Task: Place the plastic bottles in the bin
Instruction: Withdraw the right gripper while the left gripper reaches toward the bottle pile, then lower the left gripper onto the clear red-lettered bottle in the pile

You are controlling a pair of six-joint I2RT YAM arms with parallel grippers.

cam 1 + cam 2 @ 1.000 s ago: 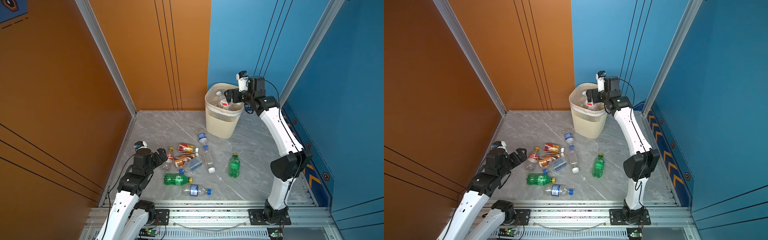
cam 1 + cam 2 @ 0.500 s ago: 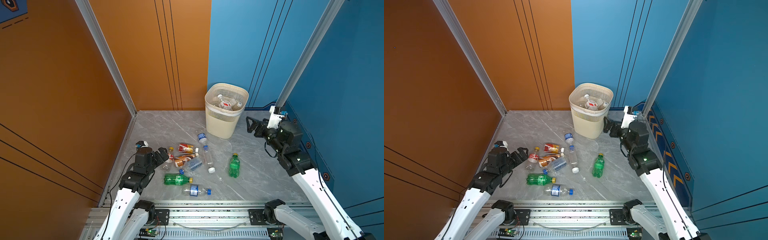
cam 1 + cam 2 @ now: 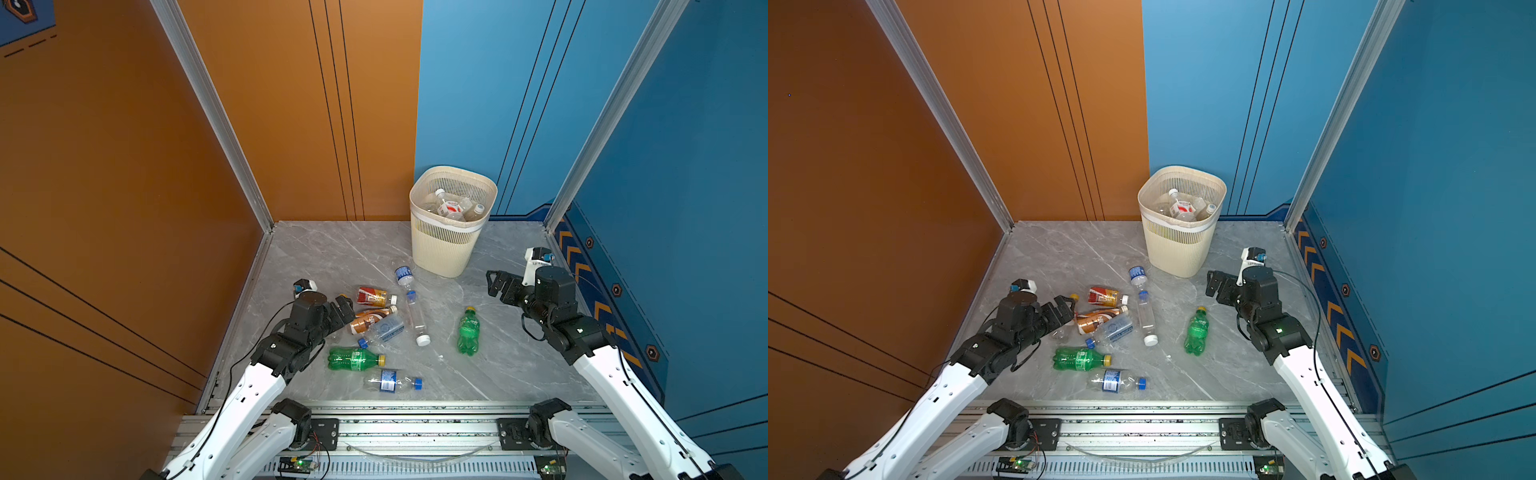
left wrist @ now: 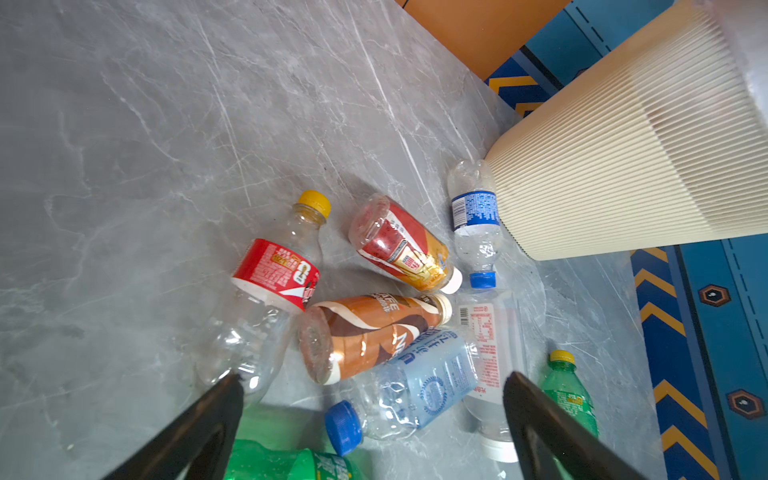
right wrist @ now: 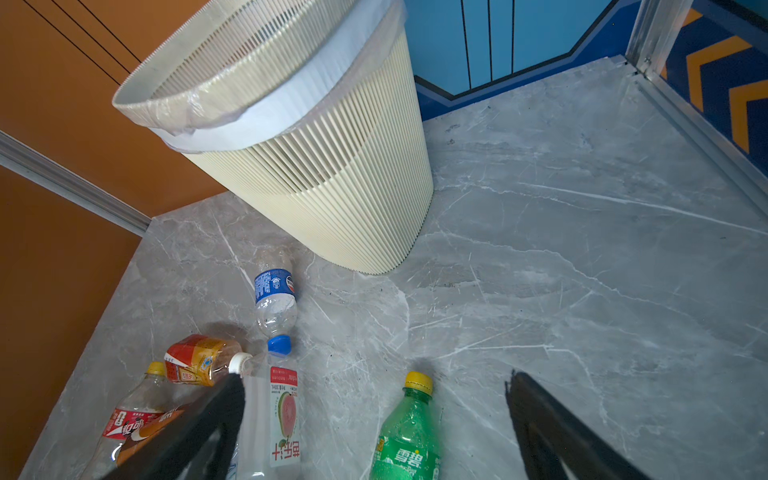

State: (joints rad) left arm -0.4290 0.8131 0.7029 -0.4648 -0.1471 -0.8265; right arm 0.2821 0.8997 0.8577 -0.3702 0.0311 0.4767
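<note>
The cream bin stands at the back of the grey floor with several clear plastic bottles inside. Several more lie in front of it: a brown one, a green one, a clear blue-capped one and a separate green one. My left gripper is open, low at the left edge of the cluster; in the left wrist view its jaws frame a blue-capped bottle. My right gripper is open and empty, right of the bin, above the lone green bottle.
An orange wall bounds the floor on the left and a blue wall with chevron stripes on the right. The aluminium rail that carries both arm bases runs along the front edge.
My right arm has pulled back from over the bin and come down to the right of it, jaws open and empty. My left gripper has barely moved.
</note>
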